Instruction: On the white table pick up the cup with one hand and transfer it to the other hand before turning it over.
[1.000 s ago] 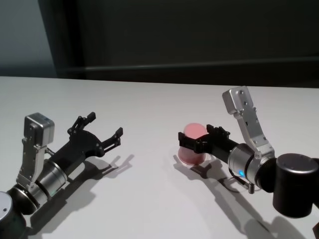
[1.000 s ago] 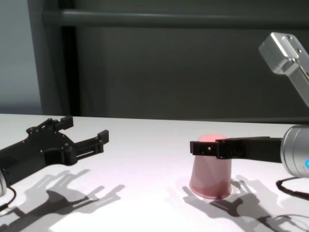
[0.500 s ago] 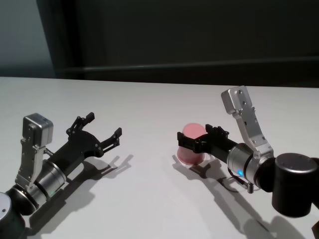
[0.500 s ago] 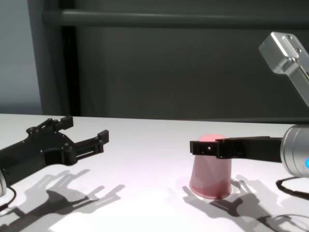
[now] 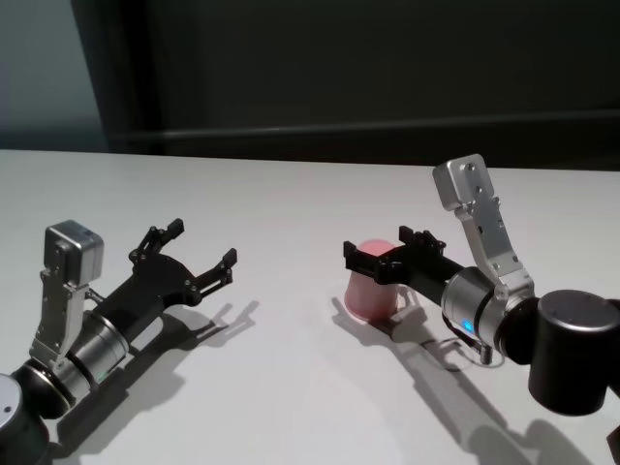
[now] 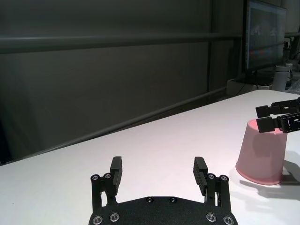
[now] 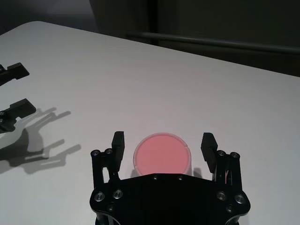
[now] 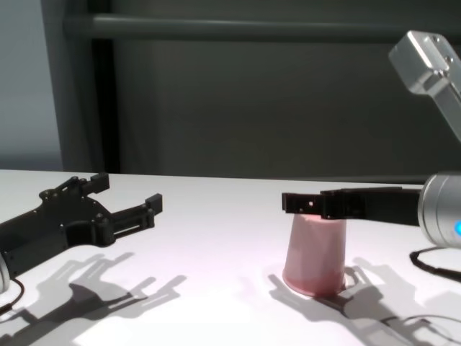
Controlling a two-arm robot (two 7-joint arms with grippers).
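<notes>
Dark grey wall [image 5: 387, 58] w/ horiz. bar [image 8: 252, 27]; monitor [image 6: 265, 35] beyond.

Far side of the cup [image 5: 371, 291] behind the right gripper [image 5: 386, 256]; lower rim visible.

The room is dim, but the white worktop [image 5: 291, 203] is evenly lit. Light falls from above and behind the far side, so the left hand [image 5: 199, 254], the right hand [image 5: 386, 254] and the cup [image 8: 315, 252] cast doubled, soft-edged shadows toward the robot. The dark wall [image 8: 252, 108] swallows detail. The pictures are slightly soft and grainy, without glare.
</notes>
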